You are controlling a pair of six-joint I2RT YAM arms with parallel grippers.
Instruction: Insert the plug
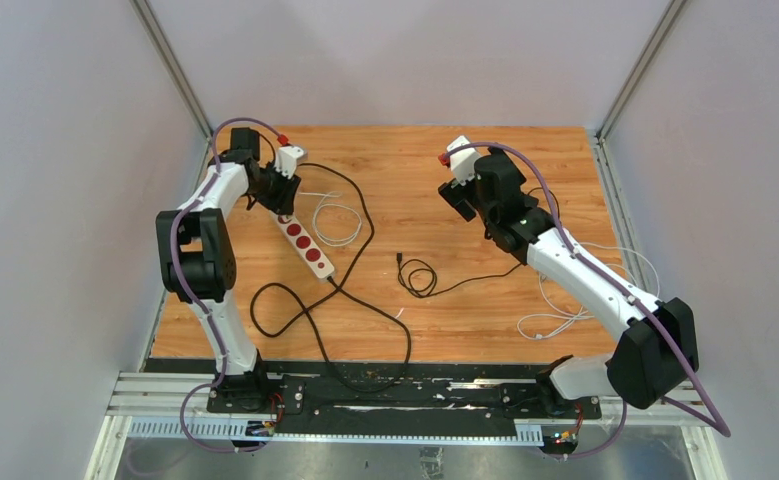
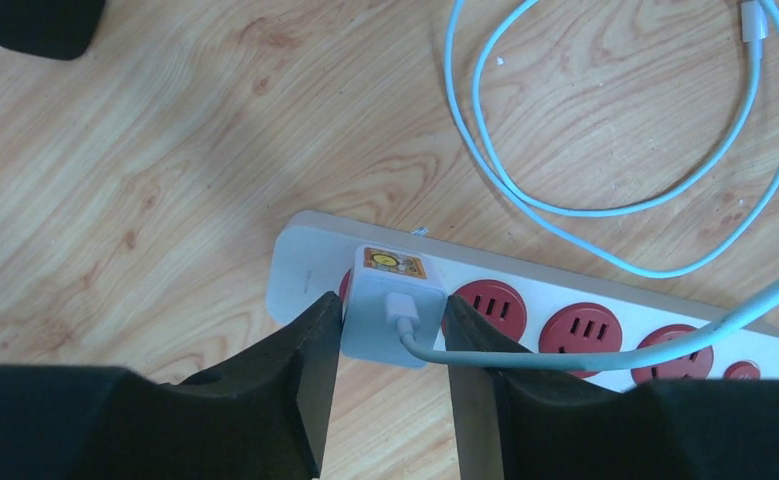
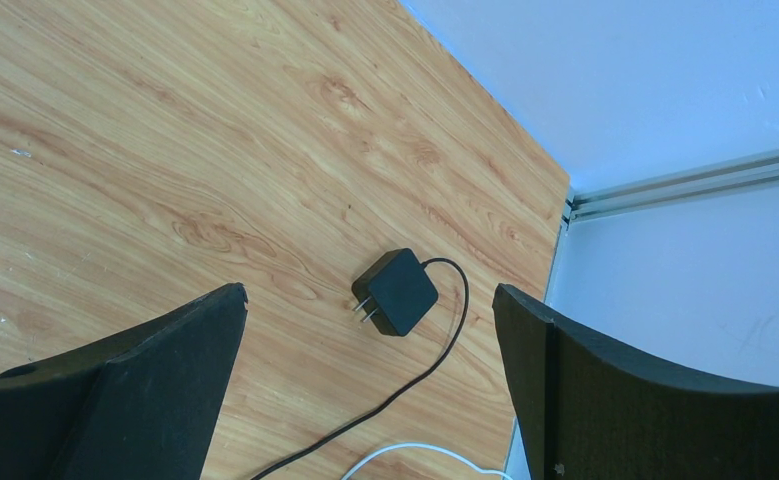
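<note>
Wooden tabletop [image 1: 445, 290] in a white-walled enclosure: the left gripper [image 2: 392, 330] has its jaws pinching the white USB charger [image 2: 390, 290] at lower centre of the left wrist view — standing on the end socket of the white power strip [image 2: 305, 270] — while the right gripper [image 3: 370, 292] hangs spread wide above a black adapter [image 3: 400, 290] lying loose, centre frame.
</note>
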